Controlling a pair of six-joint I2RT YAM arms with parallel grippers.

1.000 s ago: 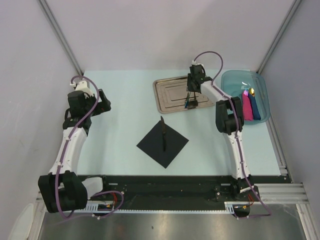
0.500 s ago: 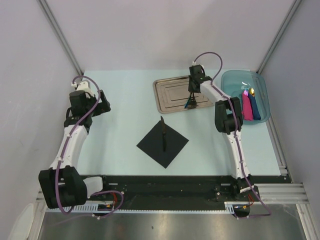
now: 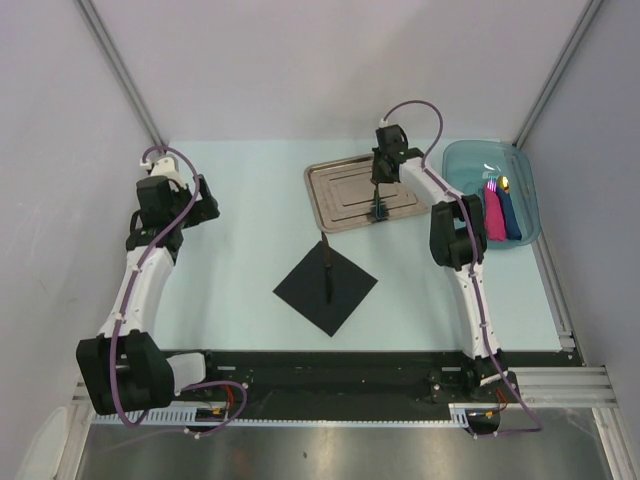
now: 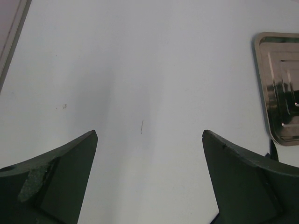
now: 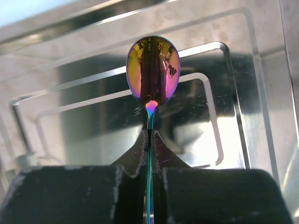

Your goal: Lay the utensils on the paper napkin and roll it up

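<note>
Paper napkin (image 3: 348, 290), black, lies flat on the table (image 3: 240, 260) as a diamond, near the arm bases and between the two arms. Dark utensil (image 3: 327, 268) lies on it, running from the napkin's middle up over the far corner, with its tip poking just past the edge.

Left gripper (image 4: 149, 135) hangs over bare table at far left, well apart from the napkin. Its fingers (image 4: 56, 177) are spread wide with nothing between them. A corner of the steel tray (image 4: 280, 93) shows at the right edge of the left wrist view.

Steel tray (image 3: 345, 190) sits beyond the napkin, right of centre. Right gripper (image 5: 148, 135) is above the tray's right part, fingers pressed together on the thin handle of a spoon (image 5: 153, 70). The spoon has an iridescent orange-purple bowl and a blue-green neck, and the bowl points away from the wrist camera over the tray floor. Cannot tell whether the spoon touches the tray.

Blue bin (image 3: 470, 165) stands at far right, just beside the tray. It holds a pink roll (image 3: 494, 215) and a dark blue roll (image 3: 511, 215) side by side.
</note>
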